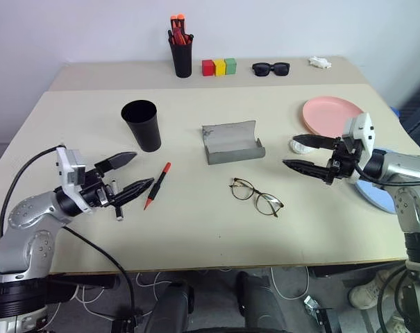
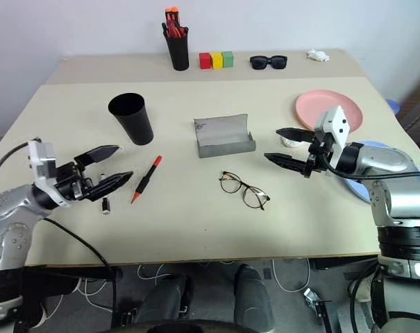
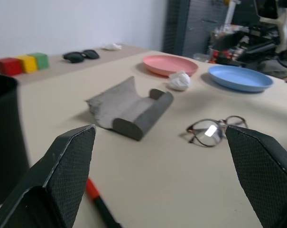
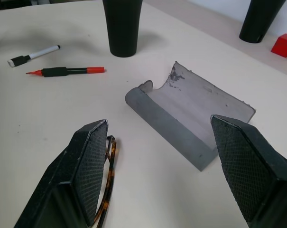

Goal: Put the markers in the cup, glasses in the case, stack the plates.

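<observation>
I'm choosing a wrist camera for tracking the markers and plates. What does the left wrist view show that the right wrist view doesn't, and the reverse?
Left wrist view alone: the pink plate and blue plate side by side, not stacked, a crumpled white wad beside them, the black sunglasses, and the whole glasses.

Right wrist view alone: the small white-barrelled marker and the red marker's full length.

Both: the open grey case, empty, the black cup, coloured blocks, and part of the glasses and red marker.

Grey case open, wire glasses just before it.
</observation>
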You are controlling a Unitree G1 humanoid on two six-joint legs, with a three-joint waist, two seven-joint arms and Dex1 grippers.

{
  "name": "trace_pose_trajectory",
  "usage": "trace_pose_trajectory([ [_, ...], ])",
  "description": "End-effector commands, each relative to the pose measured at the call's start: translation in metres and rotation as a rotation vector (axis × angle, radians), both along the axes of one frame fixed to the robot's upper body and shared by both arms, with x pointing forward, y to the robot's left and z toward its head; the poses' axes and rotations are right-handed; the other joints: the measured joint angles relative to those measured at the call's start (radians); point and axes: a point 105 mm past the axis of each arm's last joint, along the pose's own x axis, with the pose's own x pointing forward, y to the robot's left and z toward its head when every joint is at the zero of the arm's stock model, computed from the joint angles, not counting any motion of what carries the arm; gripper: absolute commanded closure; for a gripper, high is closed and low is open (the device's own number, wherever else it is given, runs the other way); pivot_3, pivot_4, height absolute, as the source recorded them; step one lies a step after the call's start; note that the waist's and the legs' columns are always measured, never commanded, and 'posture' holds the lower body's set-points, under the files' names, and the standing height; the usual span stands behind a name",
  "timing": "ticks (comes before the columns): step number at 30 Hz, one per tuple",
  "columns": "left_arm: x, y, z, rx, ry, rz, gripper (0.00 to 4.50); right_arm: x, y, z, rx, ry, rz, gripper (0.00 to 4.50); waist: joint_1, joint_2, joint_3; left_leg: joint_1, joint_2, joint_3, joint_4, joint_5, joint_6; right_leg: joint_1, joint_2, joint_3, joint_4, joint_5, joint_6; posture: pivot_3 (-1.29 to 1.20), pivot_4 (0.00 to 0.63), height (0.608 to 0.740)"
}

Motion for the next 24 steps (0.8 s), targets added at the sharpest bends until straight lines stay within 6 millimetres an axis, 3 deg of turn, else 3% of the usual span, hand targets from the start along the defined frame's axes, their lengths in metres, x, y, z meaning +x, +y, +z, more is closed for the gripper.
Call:
trace_pose_trajectory([
  [1, 0.001, -0.007, 0.012, -0.01, -0.043, -0.036, 0.0, -0.002, -0.002, 0.009, 0.0, -0.046, 0.001, 0.99, 0.002, 0.0, 0.0, 0.0, 0.0, 0.0, 0.0, 0.0, 0.0, 0.0, 0.0, 0.0, 0.0, 0.0, 0.0, 0.0, 0.15, 0.74],
  [8, 0.018, -0.027, 0.003, -0.082, 0.01, -0.127, 0.0, -0.018, -0.01, 0.017, 0.001, -0.071, -0.057, 0.99, 0.001, 0.0, 0.0, 0.0, 0.0, 0.0, 0.0, 0.0, 0.0, 0.0, 0.0, 0.0, 0.0, 0.0, 0.0, 0.0, 0.15, 0.74],
  [13, 0.033, -0.037, 0.008, -0.073, 0.008, -0.168, 0.0, -0.033, -0.01, 0.01, 0.017, -0.08, -0.099, 0.99, 0.001, 0.0, 0.0, 0.0, 0.0, -0.001, 0.0, 0.0, 0.0, 0.0, 0.0, 0.0, 0.0, 0.0, 0.0, 0.0, 0.15, 0.74],
  [17, 0.052, -0.026, 0.002, 0.013, 0.045, -0.028, 0.0, -0.04, -0.003, 0.006, 0.043, -0.095, -0.108, 0.99, -0.003, 0.0, 0.0, 0.0, 0.0, 0.0, 0.0, 0.0, 0.0, 0.001, 0.0, 0.0, 0.0, 0.0, 0.0, 0.0, 0.15, 0.74],
  [20, 0.053, -0.017, 0.001, 0.065, 0.104, 0.011, 0.0, -0.042, 0.004, 0.004, 0.062, -0.109, -0.089, 0.99, -0.004, 0.0, 0.0, 0.001, 0.0, 0.0, 0.0, 0.0, 0.0, 0.0, 0.0, 0.0, 0.0, 0.0, 0.0, 0.0, 0.15, 0.74],
  [24, 0.064, 0.027, -0.003, 0.134, 0.222, 0.24, 0.0, -0.041, 0.032, -0.001, 0.107, -0.121, -0.05, 0.99, -0.003, 0.0, 0.0, 0.0, 0.0, -0.001, 0.0, 0.0, 0.0, 0.0, 0.001, 0.0, 0.001, 0.0, 0.001, 0.0, 0.15, 0.74],
])
